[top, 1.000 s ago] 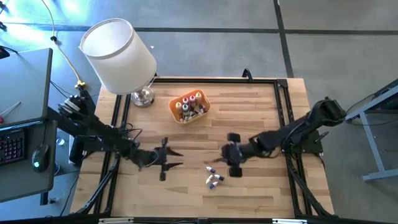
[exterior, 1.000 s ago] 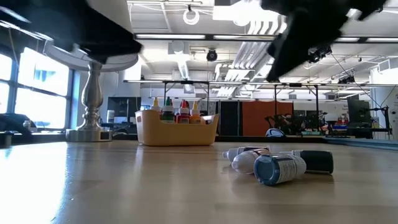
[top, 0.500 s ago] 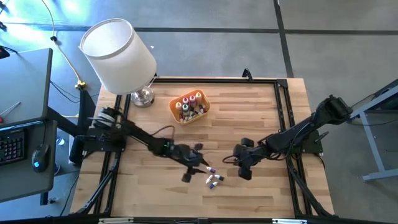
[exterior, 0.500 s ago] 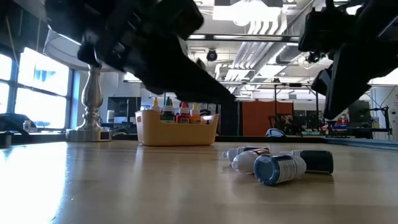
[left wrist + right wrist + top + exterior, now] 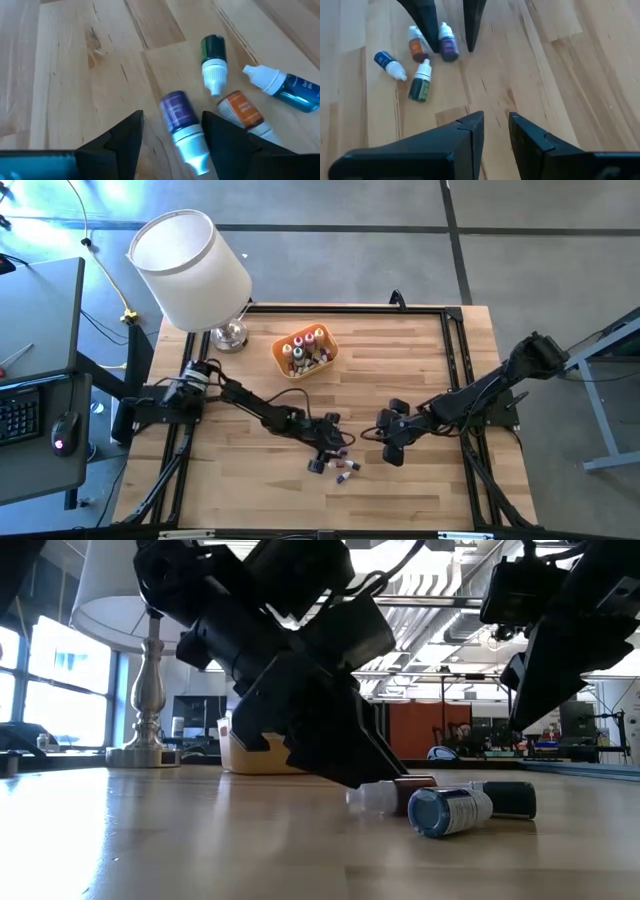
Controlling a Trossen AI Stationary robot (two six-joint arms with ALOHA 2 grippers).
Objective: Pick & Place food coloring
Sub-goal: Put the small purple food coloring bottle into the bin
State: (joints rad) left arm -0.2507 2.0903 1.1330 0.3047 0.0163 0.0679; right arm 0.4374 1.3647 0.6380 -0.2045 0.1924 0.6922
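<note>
1. The left pincer [image 5: 333, 452] had been swung across the worktop [image 5: 420, 350] within the last second and lowered over the loose food coloring bottles [image 5: 343, 468]

2. Its fingers were seen spread, straddling the purple bottle [image 5: 181, 120] but not yet closed on it

3. The right pincer [image 5: 392, 442], nearly shut and empty, had been drawn back just beside the pile

4. A grasp was judged imminent; the orange tray [image 5: 305, 352] already held other bottles

5. No label writing could be read
</note>
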